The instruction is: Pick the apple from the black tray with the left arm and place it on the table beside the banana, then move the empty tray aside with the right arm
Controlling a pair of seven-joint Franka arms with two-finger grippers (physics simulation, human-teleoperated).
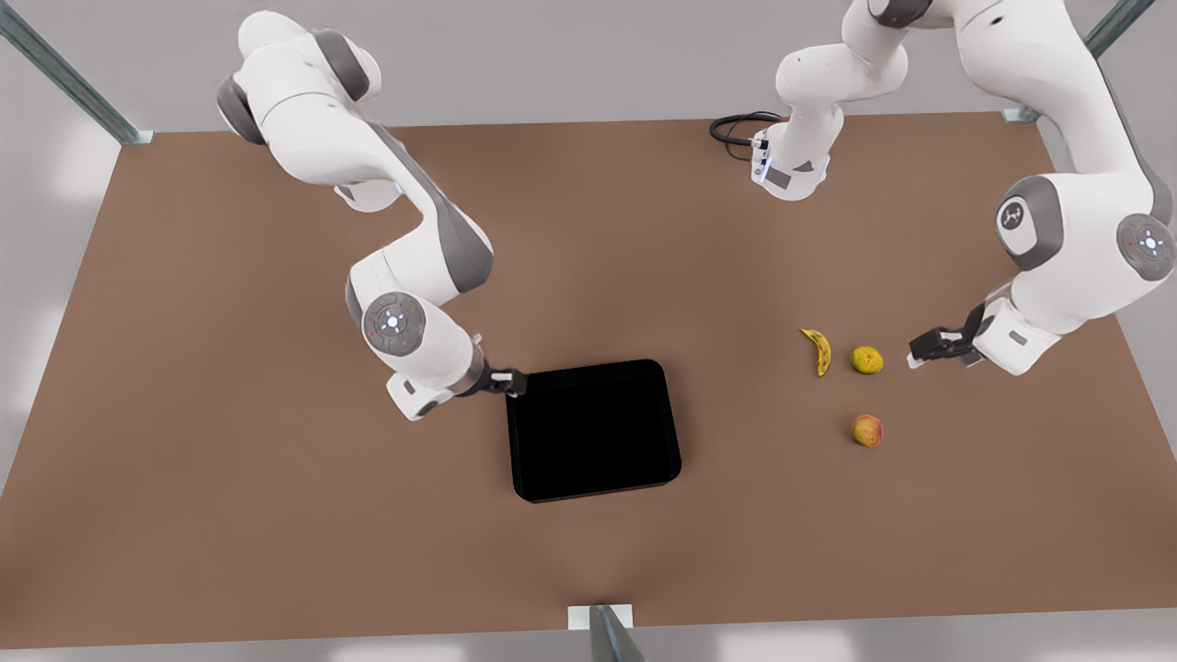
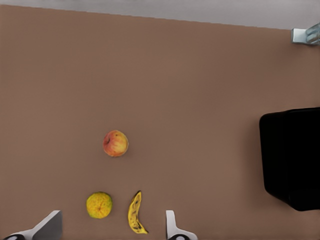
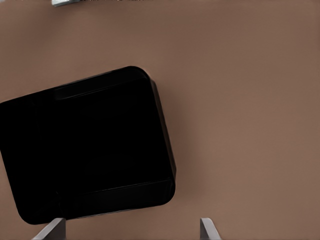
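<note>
My left hand (image 1: 919, 354) hangs low over the counter (image 1: 276, 515) at the front view's right, just beside the yellow-green fruit (image 1: 866, 359). Its fingers (image 2: 171, 227) are spread wide and hold nothing. The banana (image 1: 817, 350) lies just on the far side of that fruit from my hand. The apple (image 1: 867, 430) sits on the bare counter near both, closer to the front edge, touching neither.

My right hand (image 1: 515, 380) is at the tray's (image 1: 593, 429) far-left corner in the front view, right at the rim. Its fingers (image 3: 206, 229) are wide apart, and whether they touch the rim I cannot tell. The tray is empty, well apart from the fruit.
</note>
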